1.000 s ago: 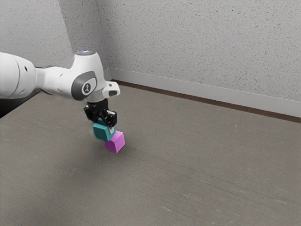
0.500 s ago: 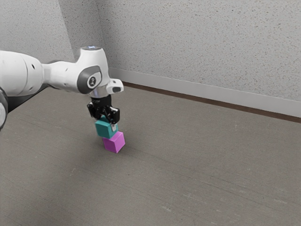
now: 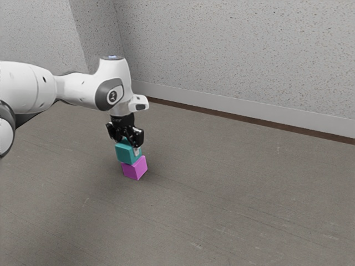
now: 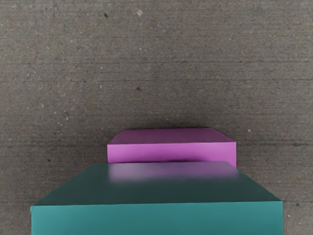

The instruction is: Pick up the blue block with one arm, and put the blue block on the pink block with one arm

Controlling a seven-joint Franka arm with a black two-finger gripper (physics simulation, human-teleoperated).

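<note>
Gripping blue block (image 3: 127, 154) from two opposite sides with black gripper (image 3: 128, 145), both fingers pressed against upper part of block.

Block orientation:
- Teal-blue in render, cube-like, edges about equal; no long axis to log.
- Level, top face flat and upward, no visible tilt.
- One vertical corner edge turned toward exterior camera, two side faces in sight.

Block location:
- Directly over pink block (image 3: 135, 168), underside meeting pink top in exterior view. True contact versus hairline gap not resolvable.
- Shifted slightly toward exterior view's left relative to pink block.
- From wrist camera: blue block (image 4: 156, 200) large and close under hand, pink block (image 4: 171, 146) showing past its far edge, facing edges of the two parallel.
- Stack on grey-brown table (image 3: 233, 210), well apart from wall (image 3: 233, 50) and baseboard (image 3: 249, 110) at back.

Arm pose:
- White arm (image 3: 33, 91) entering from exterior view's left, forearm roughly horizontal.
- Bent down at wrist, hand pointing straight down over stack, fingers vertical.
</note>
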